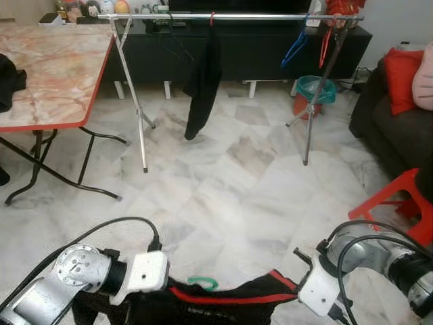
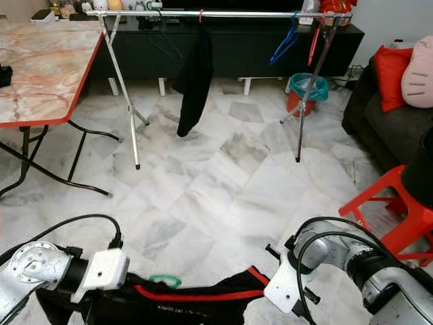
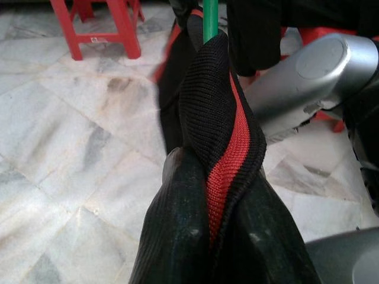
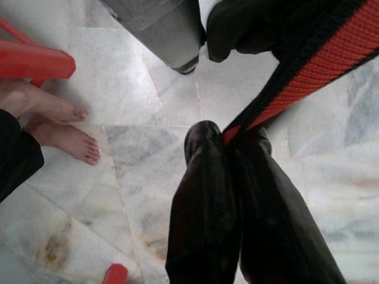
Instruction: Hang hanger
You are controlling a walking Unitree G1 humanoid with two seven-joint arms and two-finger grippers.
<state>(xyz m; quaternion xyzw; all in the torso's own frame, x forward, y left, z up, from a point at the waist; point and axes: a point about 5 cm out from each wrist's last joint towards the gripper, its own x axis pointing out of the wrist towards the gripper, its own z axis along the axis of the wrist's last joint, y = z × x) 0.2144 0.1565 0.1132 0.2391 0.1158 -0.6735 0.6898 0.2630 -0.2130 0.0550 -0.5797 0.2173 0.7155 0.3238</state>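
Observation:
A black garment with red trim (image 1: 223, 301) is stretched low in front of me between both grippers. A green hanger hook (image 1: 203, 282) pokes up from its middle. My left gripper (image 3: 210, 163) is shut on one end of the garment, with the green hanger stem (image 3: 210, 21) just beyond its fingers. My right gripper (image 4: 228, 133) is shut on the red-trimmed edge at the other end. The silver clothes rail (image 1: 230, 16) stands well ahead across the floor. A black garment (image 1: 203, 81) hangs on it, and a blue hanger (image 1: 295, 44) hangs near its right end.
A marble-top folding table (image 1: 54, 81) stands at the left. A red stool (image 1: 406, 203) and a dark sofa (image 1: 385, 115) are on the right, with a teal bin (image 1: 314, 91) behind the rack. A person's bare feet (image 4: 59, 124) stand close to my right gripper.

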